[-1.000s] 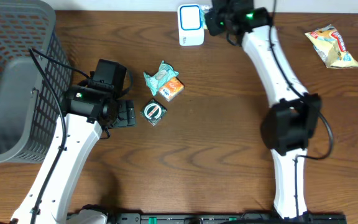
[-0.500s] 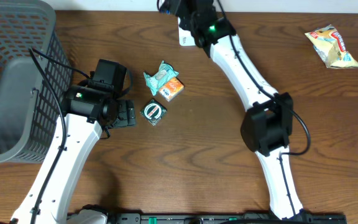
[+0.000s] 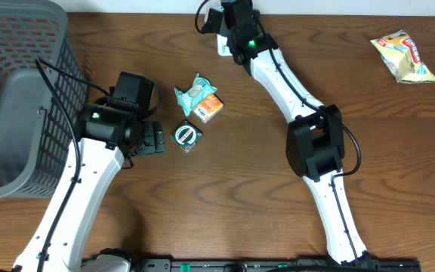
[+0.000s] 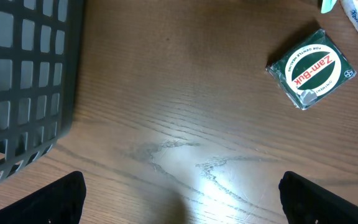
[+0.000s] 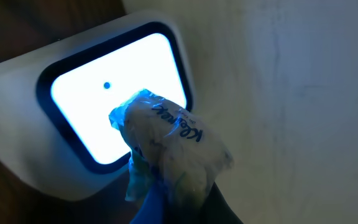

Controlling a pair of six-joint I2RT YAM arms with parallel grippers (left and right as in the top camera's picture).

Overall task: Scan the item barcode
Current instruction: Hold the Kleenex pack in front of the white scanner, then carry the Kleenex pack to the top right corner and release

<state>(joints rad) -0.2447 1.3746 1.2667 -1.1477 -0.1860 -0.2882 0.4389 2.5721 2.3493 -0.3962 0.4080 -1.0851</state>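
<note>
While left fingers [image 4: 42,202] wide and empty, right fingers [image 5: 216,214] tight on one packet [image 5: 173,146] before one scanner [image 5: 86,118]; four items [image 3: 188,136] loose.

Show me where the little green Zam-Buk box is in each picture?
Overhead: the green Zam-Buk box lies mid-table, just below the orange box.
Left wrist: near the top right corner.
Right wrist: not in it; only the lit scanner and a packet show.
Shared landmark: the grey basket, at the left edge in overhead and left wrist.
</note>
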